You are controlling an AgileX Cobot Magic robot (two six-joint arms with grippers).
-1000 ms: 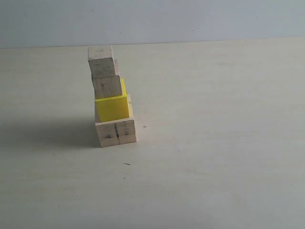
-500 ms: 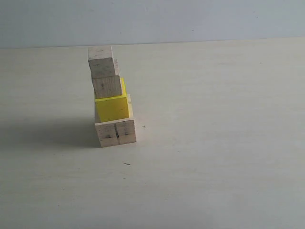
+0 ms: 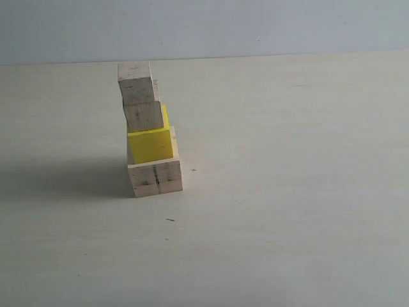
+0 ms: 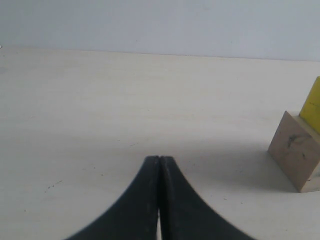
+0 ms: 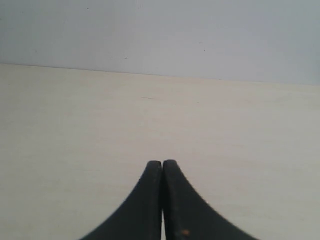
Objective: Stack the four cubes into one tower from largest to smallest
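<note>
A tower of cubes stands left of centre on the table in the exterior view. The large pale wood cube (image 3: 156,177) is at the bottom, the yellow cube (image 3: 151,144) rests on it, then a wood cube (image 3: 144,116), and another wood cube (image 3: 135,82) on top, shifted slightly left. The left wrist view catches the large cube (image 4: 296,155) and an edge of the yellow cube (image 4: 313,107) at its side. My left gripper (image 4: 159,159) is shut on nothing, away from the tower. My right gripper (image 5: 162,163) is shut and empty over bare table. Neither gripper shows in the exterior view.
The pale table top (image 3: 287,192) stretches to a grey wall (image 3: 255,25) at the back. The tower's shadow (image 3: 70,179) falls to its left.
</note>
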